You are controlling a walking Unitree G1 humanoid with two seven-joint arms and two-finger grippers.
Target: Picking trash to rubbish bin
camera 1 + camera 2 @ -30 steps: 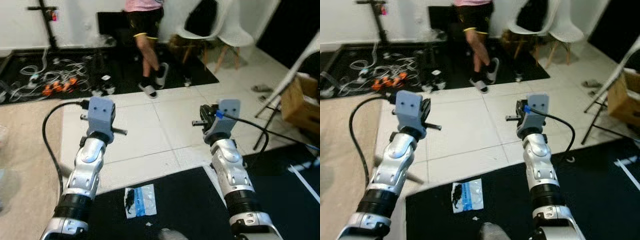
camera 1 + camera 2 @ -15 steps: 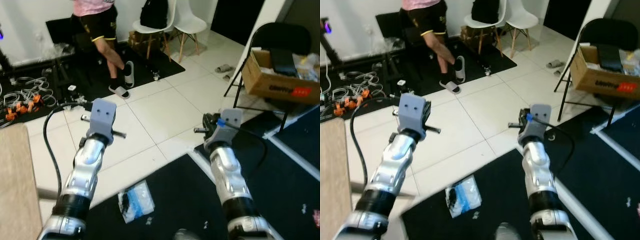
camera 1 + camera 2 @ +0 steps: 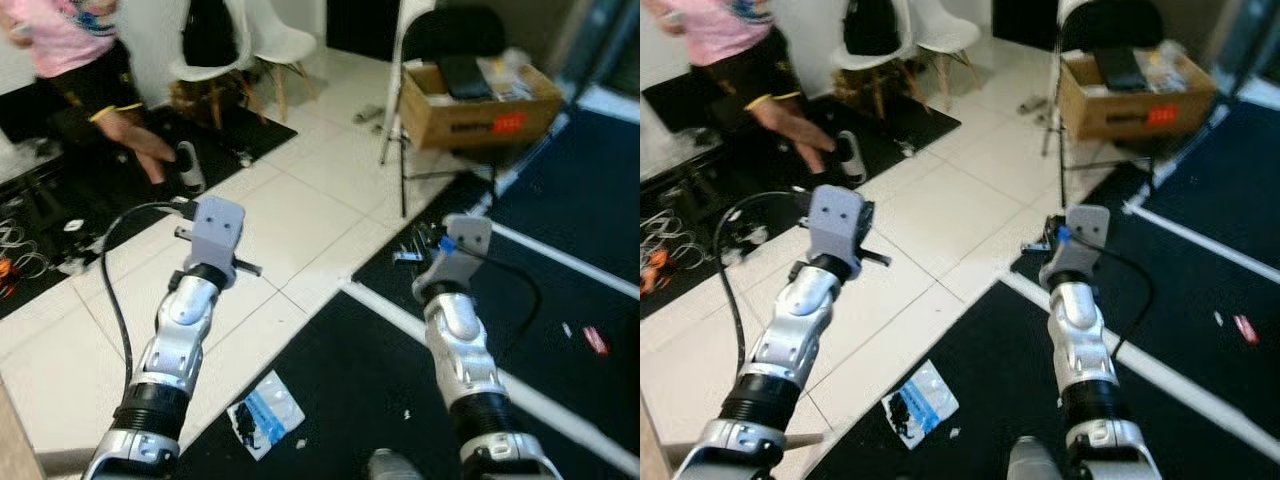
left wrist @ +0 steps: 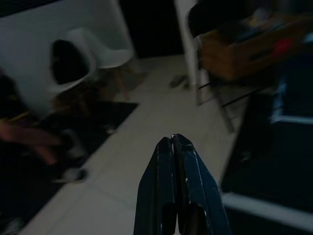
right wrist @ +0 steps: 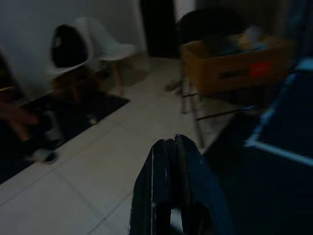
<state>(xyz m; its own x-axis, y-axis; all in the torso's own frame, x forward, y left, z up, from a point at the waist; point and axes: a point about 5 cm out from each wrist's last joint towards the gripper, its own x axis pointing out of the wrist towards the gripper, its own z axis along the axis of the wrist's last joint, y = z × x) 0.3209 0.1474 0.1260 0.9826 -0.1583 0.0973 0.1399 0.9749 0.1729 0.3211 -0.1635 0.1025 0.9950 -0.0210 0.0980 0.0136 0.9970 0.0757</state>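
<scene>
A white and blue plastic wrapper (image 3: 262,415) lies on the black mat near my feet, between my two arms. A small red scrap (image 3: 594,340) rests on the black mat at the far right. Both arms are held forward at chest height above the floor. My left gripper (image 4: 172,139) is shut with nothing in it, seen in the left wrist view. My right gripper (image 5: 171,141) is shut and empty too. Neither gripper is near the wrapper.
A cardboard box (image 3: 478,92) sits on a black folding chair (image 3: 440,30) ahead to the right. White chairs (image 3: 262,40) stand at the back. A person (image 3: 95,75) stands on the left near cables (image 3: 20,220). White tiles (image 3: 300,215) run between the black mats (image 3: 580,230).
The whole view has swung to the right as I turn: the person and cables slid left, and the box and chair came closer to the centre. Both grippers stay shut.
</scene>
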